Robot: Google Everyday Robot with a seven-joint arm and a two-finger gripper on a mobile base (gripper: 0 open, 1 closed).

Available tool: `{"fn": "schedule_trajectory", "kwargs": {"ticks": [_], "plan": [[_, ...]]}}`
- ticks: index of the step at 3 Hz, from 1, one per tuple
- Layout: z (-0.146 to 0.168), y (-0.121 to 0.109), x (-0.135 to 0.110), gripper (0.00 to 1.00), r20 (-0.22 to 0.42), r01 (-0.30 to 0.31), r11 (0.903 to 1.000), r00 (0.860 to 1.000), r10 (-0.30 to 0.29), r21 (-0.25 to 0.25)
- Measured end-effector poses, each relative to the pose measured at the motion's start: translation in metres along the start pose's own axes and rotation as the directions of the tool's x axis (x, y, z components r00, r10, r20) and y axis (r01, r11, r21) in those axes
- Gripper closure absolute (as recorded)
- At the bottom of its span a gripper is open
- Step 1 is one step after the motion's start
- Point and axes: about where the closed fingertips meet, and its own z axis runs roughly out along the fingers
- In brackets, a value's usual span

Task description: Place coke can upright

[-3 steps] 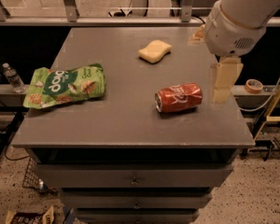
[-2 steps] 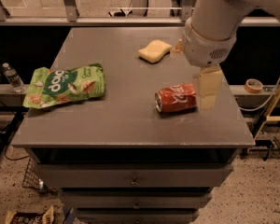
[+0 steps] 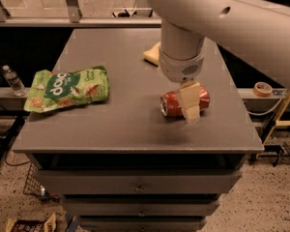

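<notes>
The red coke can (image 3: 171, 103) lies on its side on the grey table (image 3: 121, 124), right of the middle, its silver end facing left. My gripper (image 3: 190, 103) hangs from the big white arm directly in front of and over the can's middle. One pale finger (image 3: 190, 100) crosses the can and hides part of it; the other finger does not show.
A green snack bag (image 3: 67, 87) lies flat at the table's left. A yellow sponge (image 3: 152, 55) sits at the back, partly behind my arm. A water bottle (image 3: 13, 79) stands on a shelf at the left, a tape roll (image 3: 263, 88) at the right. Drawers sit below the tabletop.
My arm has swung left from the can's right side to over the can, and the gripper has come down in front of it. The can has not moved.
</notes>
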Motion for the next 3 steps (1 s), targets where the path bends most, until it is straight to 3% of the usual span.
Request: {"fn": "schedule_trajectory", "kwargs": {"ticks": [2, 3], "plan": [[0.025, -0.013, 0.002, 0.00, -0.060, -0.024, 0.9990, 0.998, 0.022, -0.038], [0.030, -0.012, 0.006, 0.18, -0.069, -0.034, 0.9980, 0.997, 0.030, -0.054]]}}
